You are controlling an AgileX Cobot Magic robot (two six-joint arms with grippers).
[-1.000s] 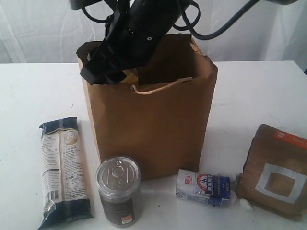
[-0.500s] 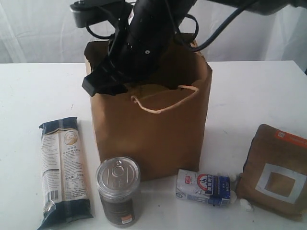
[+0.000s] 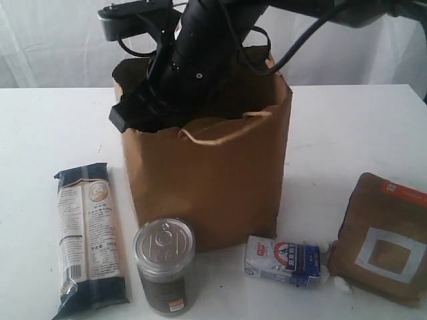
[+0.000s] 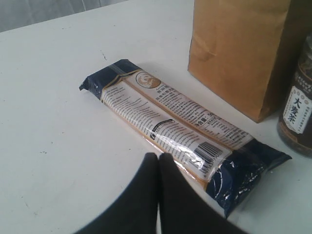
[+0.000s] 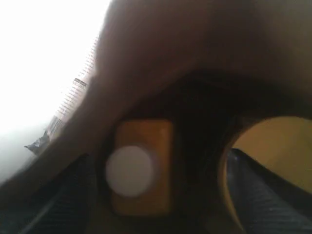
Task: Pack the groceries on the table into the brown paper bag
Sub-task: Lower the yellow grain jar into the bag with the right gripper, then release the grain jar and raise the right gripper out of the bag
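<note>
The brown paper bag stands upright mid-table, and my right arm reaches down into its mouth. Inside it, my right gripper is open, with the white-capped yellow-grain bottle between its fingers and untouched. The jar's gold lid lies beside one finger. The dark-blue noodle packet lies left of the bag, the silver can in front, then the white-blue packet and brown windowed pouch. My left gripper is shut and empty, held well above the table.
The white table extends wide on both sides of the bag. In the left wrist view the bag's corner and the can stand just beyond the noodle packet. A white curtain hangs behind the table.
My right arm has sunk a little deeper into the bag and its jaws have spread wider. The bag's top swayed and its loop handle dropped. The left gripper has not moved.
</note>
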